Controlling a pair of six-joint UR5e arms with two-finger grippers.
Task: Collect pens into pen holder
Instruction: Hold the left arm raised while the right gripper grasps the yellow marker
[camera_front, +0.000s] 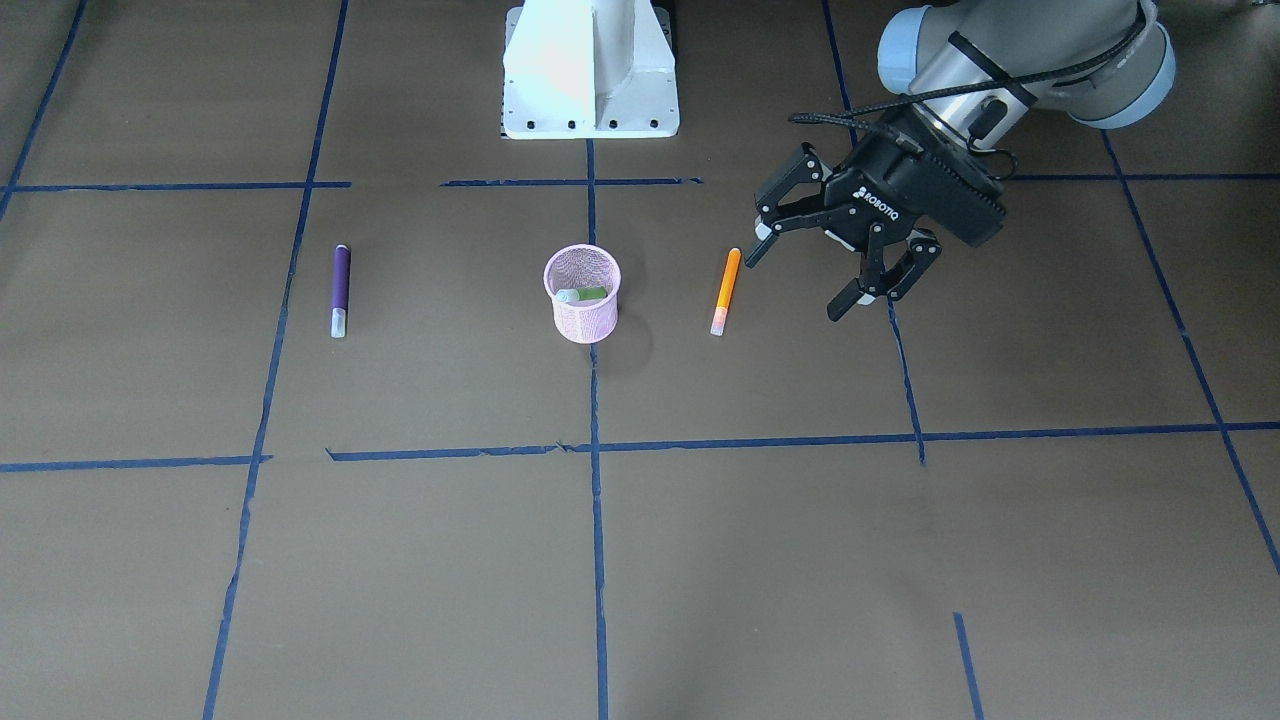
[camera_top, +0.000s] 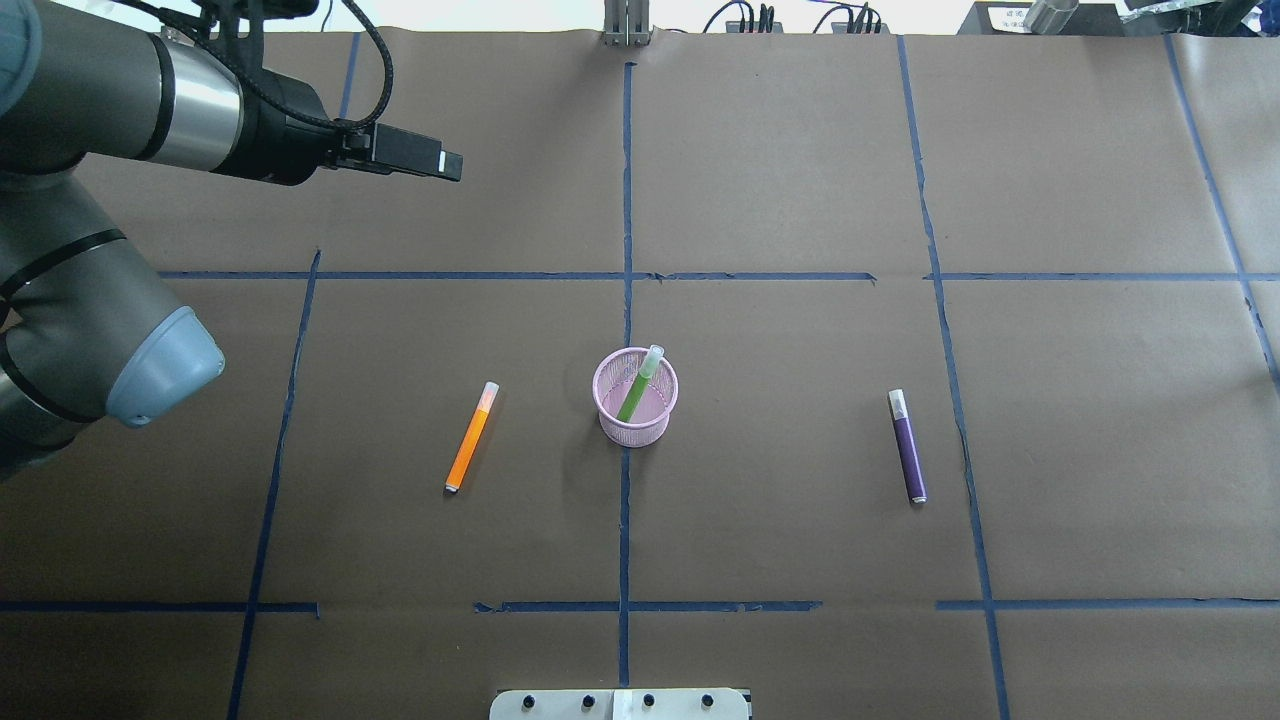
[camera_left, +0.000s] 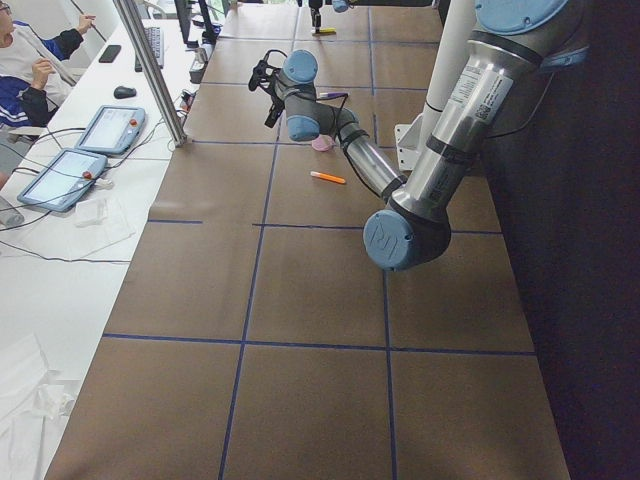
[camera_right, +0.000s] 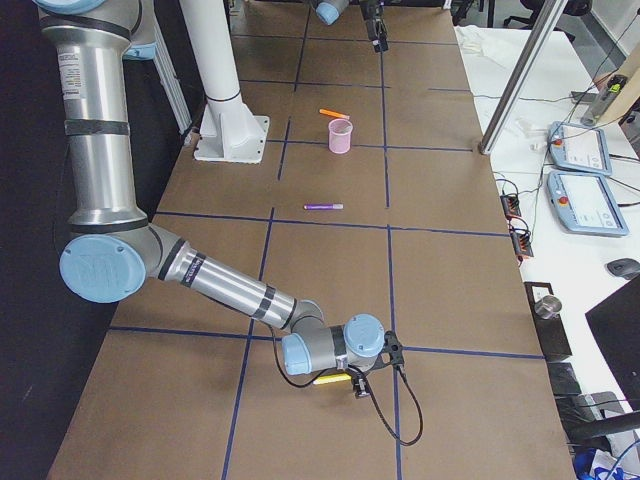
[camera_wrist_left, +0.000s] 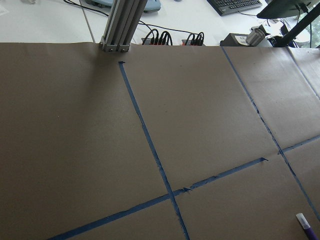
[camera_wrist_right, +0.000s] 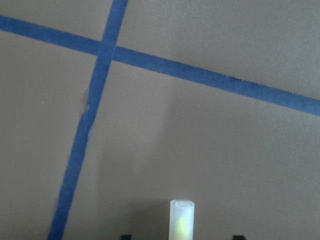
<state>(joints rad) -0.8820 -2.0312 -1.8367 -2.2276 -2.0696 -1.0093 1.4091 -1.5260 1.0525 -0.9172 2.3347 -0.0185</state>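
Observation:
The pink mesh pen holder stands at the table's middle, with the green pen leaning inside it. It also shows in the overhead view. The orange pen lies on the paper beside it, and the purple pen lies on the other side. My left gripper hangs open and empty above the table, just beside the orange pen. My right gripper is closing low over the paper, far off at the table's end. A pale cap with yellow inside shows between its jaws; I cannot tell whether they grip it.
The white robot pedestal stands behind the holder. Blue tape lines divide the brown paper. A metal post stands at the far edge. Operator desks with tablets lie beyond the table.

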